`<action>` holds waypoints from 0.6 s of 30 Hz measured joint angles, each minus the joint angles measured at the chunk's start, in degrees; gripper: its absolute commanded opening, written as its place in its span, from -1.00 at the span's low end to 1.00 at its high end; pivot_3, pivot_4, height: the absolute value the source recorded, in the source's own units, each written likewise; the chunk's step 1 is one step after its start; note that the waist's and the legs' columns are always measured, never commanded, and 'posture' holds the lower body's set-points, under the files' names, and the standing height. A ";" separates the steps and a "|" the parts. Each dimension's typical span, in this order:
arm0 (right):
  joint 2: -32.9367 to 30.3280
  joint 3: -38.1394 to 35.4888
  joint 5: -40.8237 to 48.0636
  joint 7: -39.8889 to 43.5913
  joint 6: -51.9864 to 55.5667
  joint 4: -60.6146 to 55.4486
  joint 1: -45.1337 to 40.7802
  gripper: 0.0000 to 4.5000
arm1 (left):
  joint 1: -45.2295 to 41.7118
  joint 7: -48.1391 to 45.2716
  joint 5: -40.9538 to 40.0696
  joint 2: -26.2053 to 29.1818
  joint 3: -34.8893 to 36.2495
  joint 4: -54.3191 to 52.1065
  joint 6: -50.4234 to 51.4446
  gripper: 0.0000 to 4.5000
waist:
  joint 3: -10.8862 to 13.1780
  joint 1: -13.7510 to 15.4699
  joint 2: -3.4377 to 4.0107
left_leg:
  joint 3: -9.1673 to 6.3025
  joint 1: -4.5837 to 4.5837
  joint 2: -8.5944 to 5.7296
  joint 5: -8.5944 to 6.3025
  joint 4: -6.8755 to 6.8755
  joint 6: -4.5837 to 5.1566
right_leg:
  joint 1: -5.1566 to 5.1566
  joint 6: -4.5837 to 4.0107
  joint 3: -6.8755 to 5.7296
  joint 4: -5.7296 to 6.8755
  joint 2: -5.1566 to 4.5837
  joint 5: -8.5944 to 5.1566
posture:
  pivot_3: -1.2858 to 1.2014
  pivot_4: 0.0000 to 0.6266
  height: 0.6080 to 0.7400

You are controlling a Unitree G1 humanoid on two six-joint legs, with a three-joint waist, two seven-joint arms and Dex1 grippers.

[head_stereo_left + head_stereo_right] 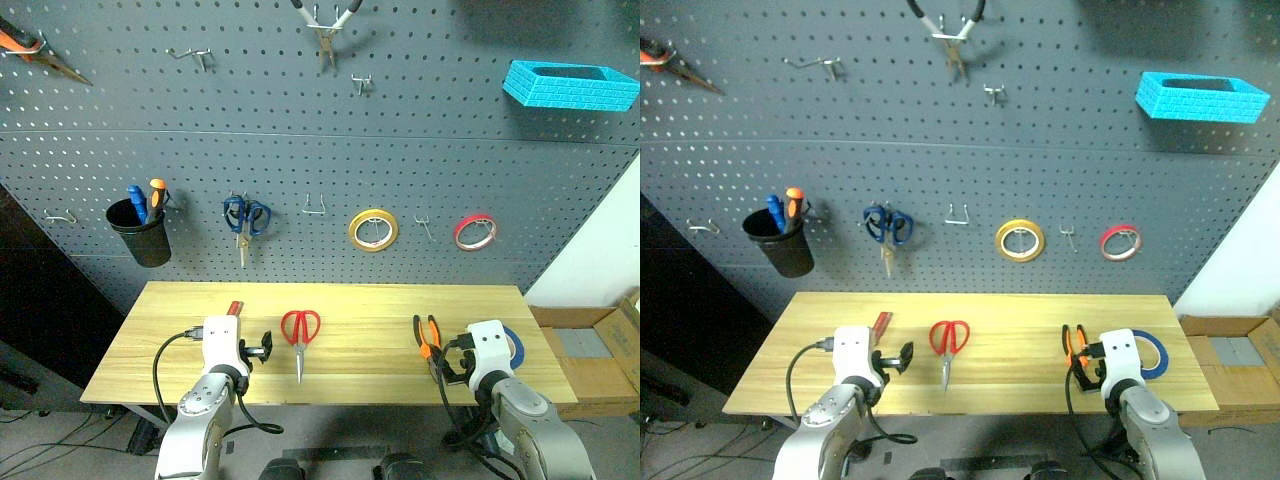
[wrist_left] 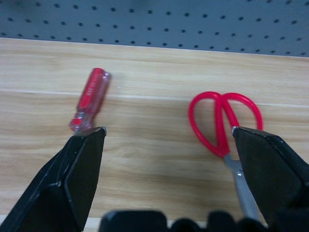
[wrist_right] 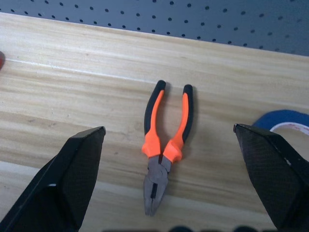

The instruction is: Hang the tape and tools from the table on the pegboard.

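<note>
While both grippers hang wide apart and empty, the pliers [image 3: 165,145] lie lengthwise just ahead of the right gripper [image 3: 169,145], handles toward the pegboard [image 1: 300,150].

Lay flat on the light wooden table [image 1: 360,370] below the dark grey pegboard [image 1: 420,130]: red-handled screwdriver [image 2: 90,99] leftmost, red scissors [image 1: 300,335] with blades toward the front edge, orange-and-black pliers [image 3: 161,140], blue tape roll [image 1: 1152,352] rightmost.
</note>
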 measured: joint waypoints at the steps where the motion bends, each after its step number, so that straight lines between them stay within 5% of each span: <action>1: 0.00 0.00 0.00 0.00 0.00 0.01 0.00 0.98 | 0.00 0.00 0.00 0.00 0.11 -0.03 0.04 1.00 | 0.00 0.01 0.00 | 0.00 0.00 0.00 0.00 0.00 0.00 | 0.00 0.00 0.00 0.00 0.00 0.00 | 0.14 -0.99 1.00; 18: 0.06 0.00 -0.09 -0.10 -0.01 0.07 0.05 0.98 | -0.05 0.88 0.07 -0.45 0.30 -1.42 -0.21 1.00 | 0.00 0.01 0.00 | 0.00 0.00 0.00 0.00 0.00 0.00 | 0.00 0.00 0.00 0.00 0.00 0.00 | 0.14 -0.96 1.00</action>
